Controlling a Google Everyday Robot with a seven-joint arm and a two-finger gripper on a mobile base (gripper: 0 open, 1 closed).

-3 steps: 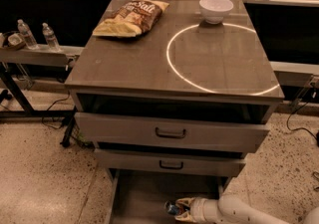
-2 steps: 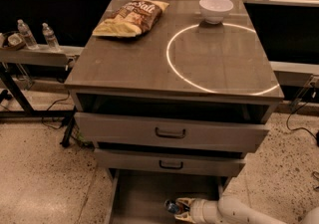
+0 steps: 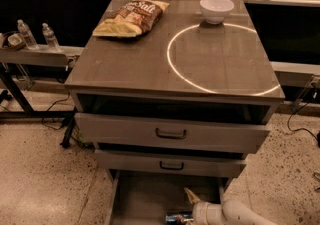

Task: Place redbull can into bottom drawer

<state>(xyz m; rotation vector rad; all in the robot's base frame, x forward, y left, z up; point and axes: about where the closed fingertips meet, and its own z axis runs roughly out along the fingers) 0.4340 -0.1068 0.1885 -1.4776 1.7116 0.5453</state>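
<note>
The redbull can (image 3: 177, 217) lies on its side on the floor of the open bottom drawer (image 3: 145, 196), close to the picture's bottom edge. My gripper (image 3: 187, 206) reaches in from the lower right, over the drawer's right half, right next to the can. It looks open: one tan finger (image 3: 190, 196) points up and away from the can, and the other is hidden near the can. My white arm (image 3: 235, 214) runs off at the bottom right.
Two upper drawers (image 3: 171, 133) with dark handles stand partly pulled out above the bottom one. A chip bag (image 3: 131, 17) and a white bowl (image 3: 216, 8) sit on the cabinet top. Two water bottles (image 3: 37, 34) stand on a shelf at the left.
The can has dropped lower in the drawer and now lies flat. One finger has come away from it and points upward. The arm has barely moved.
</note>
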